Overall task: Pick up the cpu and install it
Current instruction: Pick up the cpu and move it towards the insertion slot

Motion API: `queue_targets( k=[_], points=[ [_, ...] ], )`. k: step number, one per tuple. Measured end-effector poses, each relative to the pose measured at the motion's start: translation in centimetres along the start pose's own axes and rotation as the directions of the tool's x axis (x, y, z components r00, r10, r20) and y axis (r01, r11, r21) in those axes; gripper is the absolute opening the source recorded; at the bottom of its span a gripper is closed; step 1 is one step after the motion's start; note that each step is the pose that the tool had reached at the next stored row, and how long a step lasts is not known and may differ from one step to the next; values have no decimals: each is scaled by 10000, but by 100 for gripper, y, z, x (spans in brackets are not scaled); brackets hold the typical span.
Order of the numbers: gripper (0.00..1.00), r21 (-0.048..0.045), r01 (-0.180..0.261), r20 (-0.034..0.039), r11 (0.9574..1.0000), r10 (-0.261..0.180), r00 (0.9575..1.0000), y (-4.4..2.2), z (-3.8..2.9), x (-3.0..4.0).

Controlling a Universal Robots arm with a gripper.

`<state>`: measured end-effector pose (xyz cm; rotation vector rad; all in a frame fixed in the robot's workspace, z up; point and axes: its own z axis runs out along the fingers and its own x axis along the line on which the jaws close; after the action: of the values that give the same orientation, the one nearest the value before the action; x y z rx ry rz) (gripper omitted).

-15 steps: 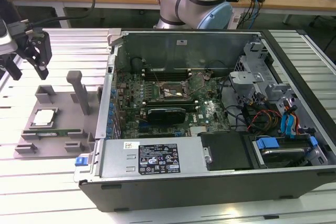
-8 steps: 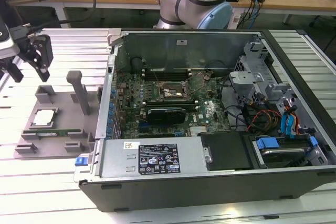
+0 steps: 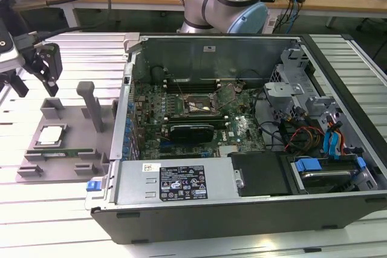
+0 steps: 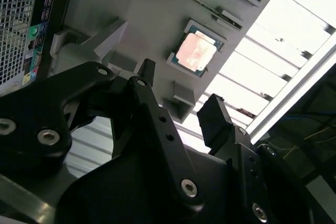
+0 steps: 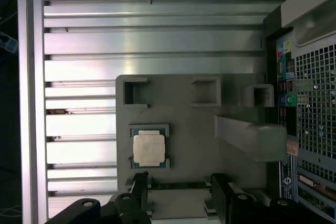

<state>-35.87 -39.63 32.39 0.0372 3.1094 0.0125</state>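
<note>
The cpu [image 3: 50, 135] is a small silver-grey square chip lying flat in a pocket of the grey holder plate [image 3: 72, 170], at the exterior view's left. Both wrist views also show the cpu [image 4: 196, 51] [image 5: 149, 148] in its pocket. My gripper [image 3: 35, 80] hangs in the air above the holder's far end, well above the chip and apart from it. It is open, and nothing is between the black fingers [image 4: 144, 74] [image 5: 139, 187]. The open socket [image 3: 196, 106] sits on the motherboard inside the computer case.
The open computer case [image 3: 181, 188] fills the middle and right of the slatted metal table [image 3: 36, 209]. A grey upright post [image 3: 91, 104] stands on the holder beside the cpu. A thin green memory stick [image 3: 63, 154] lies along the holder. A black card [image 3: 192, 131] sits below the socket.
</note>
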Motion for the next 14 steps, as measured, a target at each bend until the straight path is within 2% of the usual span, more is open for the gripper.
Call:
queue_targets(
  k=[14],
  points=[
    [60,1,0,0,10000,0,10000,-1,109,3]
  ],
)
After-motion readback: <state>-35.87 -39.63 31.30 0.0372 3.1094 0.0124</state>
